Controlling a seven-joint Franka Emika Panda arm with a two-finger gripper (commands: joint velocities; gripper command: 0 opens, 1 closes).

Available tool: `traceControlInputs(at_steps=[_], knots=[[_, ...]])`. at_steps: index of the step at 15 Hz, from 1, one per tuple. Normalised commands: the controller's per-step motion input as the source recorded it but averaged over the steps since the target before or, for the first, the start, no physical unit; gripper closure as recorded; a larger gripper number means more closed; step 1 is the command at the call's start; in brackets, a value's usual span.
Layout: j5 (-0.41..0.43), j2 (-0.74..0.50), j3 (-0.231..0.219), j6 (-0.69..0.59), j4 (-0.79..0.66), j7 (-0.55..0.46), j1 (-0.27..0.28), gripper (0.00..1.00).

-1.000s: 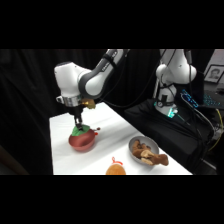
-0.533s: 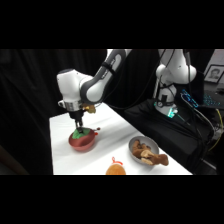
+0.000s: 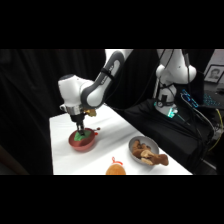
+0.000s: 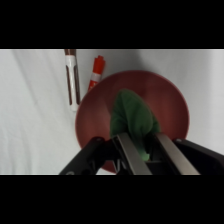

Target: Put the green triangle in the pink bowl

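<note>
The pink bowl (image 3: 84, 143) (image 4: 167, 102) sits near the table's left front. Over its middle hangs the green triangle (image 3: 79, 135) (image 4: 131, 114), held low inside the rim. My gripper (image 3: 78, 128) (image 4: 140, 137) comes straight down onto it, and its two metal fingers (image 4: 126, 150) are shut on the green block's near end. Whether the block touches the bowl's floor cannot be told.
Two markers lie side by side just past the bowl, a brown-and-white one (image 4: 72, 80) and a red one (image 4: 96, 72). A grey metal bowl (image 3: 135, 145) with brown contents stands to the right, and an orange object (image 3: 116, 169) lies at the front edge.
The gripper has come down with the green triangle, from above the pink bowl to just inside it.
</note>
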Motion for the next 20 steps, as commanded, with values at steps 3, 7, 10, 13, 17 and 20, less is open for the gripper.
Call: traceControlInputs(at_steps=[3,7,10,13,17,20], knots=[[0.132,0.11,0.07,0.05,0.18,-0.09,-0.078,0.4],[0.116,0.07,0.059,0.03,0.15,-0.07,-0.066,0.08],[0.104,0.04,0.053,-0.04,0.15,-0.07,-0.059,0.0],[0.098,-0.06,0.06,-0.11,0.09,-0.1,-0.057,0.0],[0.091,-0.25,0.06,-0.19,-0.08,-0.12,-0.05,0.0],[0.074,-0.36,0.042,-0.26,-0.16,-0.1,-0.032,0.0]])
